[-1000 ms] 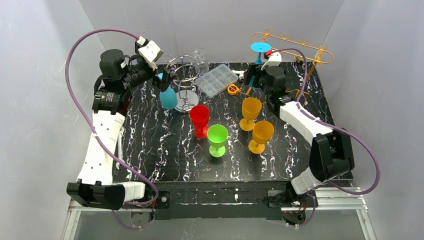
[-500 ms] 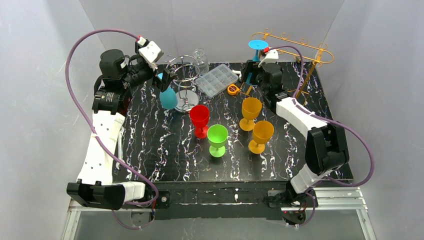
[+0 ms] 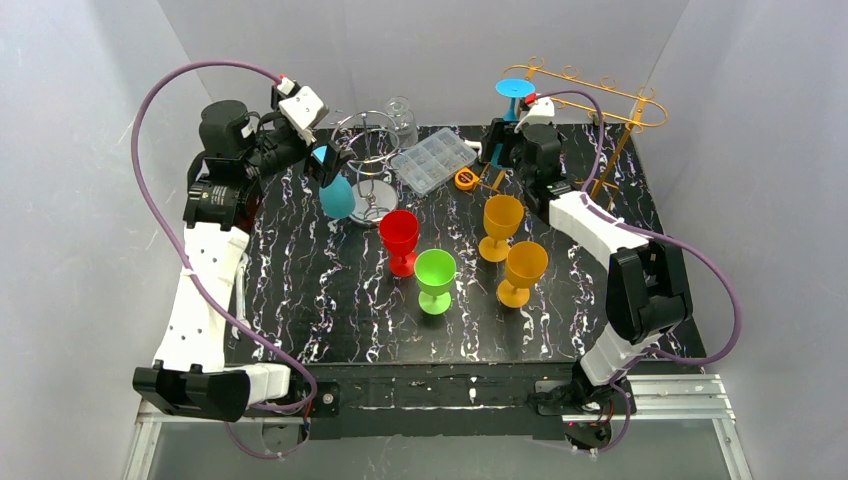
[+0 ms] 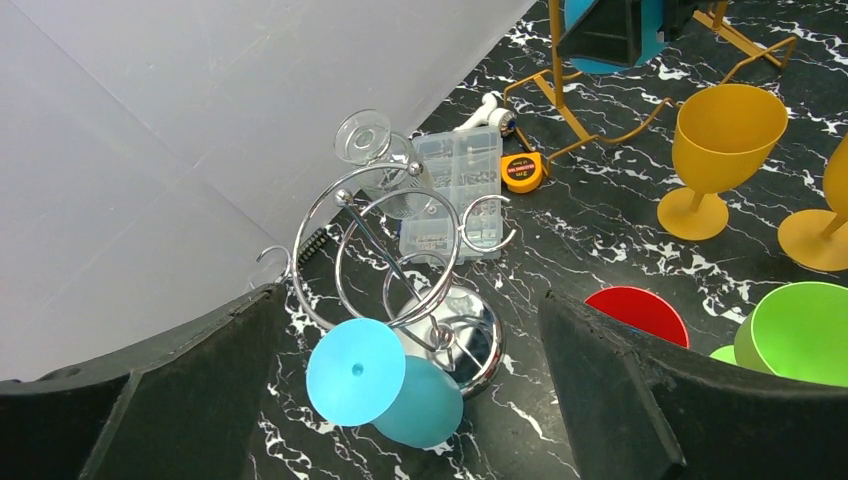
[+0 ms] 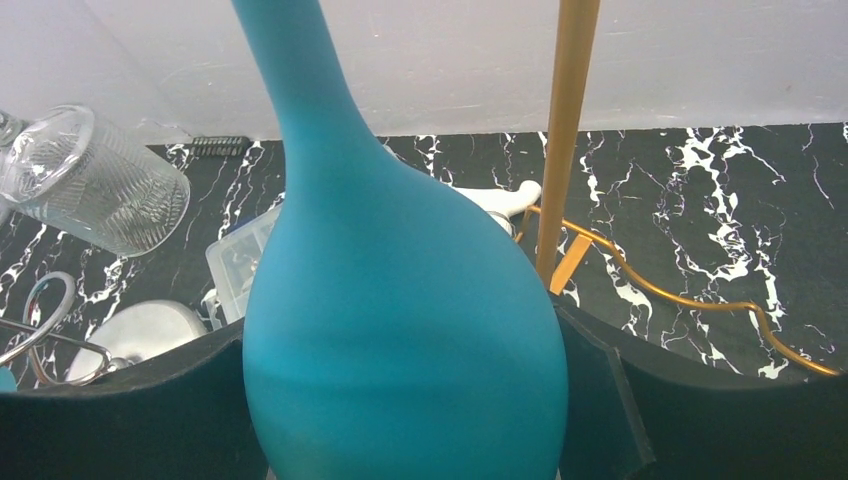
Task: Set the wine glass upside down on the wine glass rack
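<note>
Right wrist view: right jaws clamp the inverted teal glass (image 5: 400, 340) by its bowl, beside the gold rack (image 5: 565, 140) at far right; left jaws stand apart, empty.

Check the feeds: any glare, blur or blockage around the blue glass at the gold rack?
Top external: even light, sharp; the blue wine glass shows clearly. Right wrist: its bowl fills the middle of the frame, with the gold rack's post and foot plain to its right. Left wrist: sharp, with bright glints on the chrome rack.
</note>
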